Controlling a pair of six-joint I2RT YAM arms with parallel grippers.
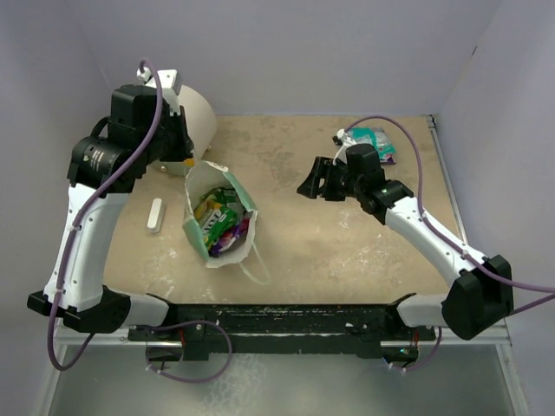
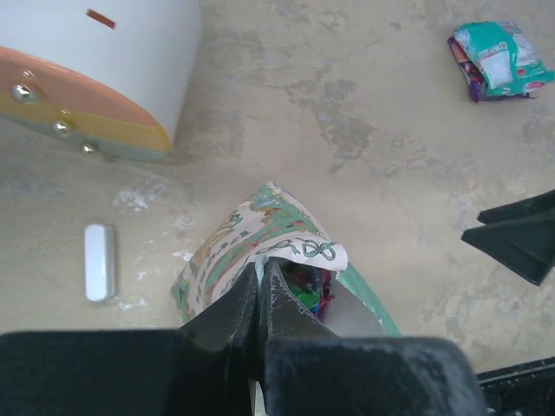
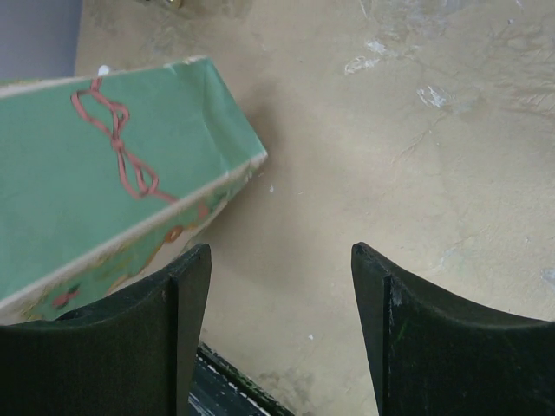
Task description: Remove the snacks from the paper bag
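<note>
Beige scuffed tabletop (image 1: pixel 347 260), white smudges; paper bag (image 1: pixel 194 229) on it; lilac walls (image 1: pixel 303 52) around.

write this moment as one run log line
left gripper shut on paper bag rim | right gripper open, empty | snacks showing in bag | teal packet on table, far right

The table (image 1: pixel 347 260) is sandy brown with white marks. Pale purple walls (image 1: pixel 329 52) stand at its back and sides. Below the near edge may be grey floor (image 1: pixel 303 390).
</note>
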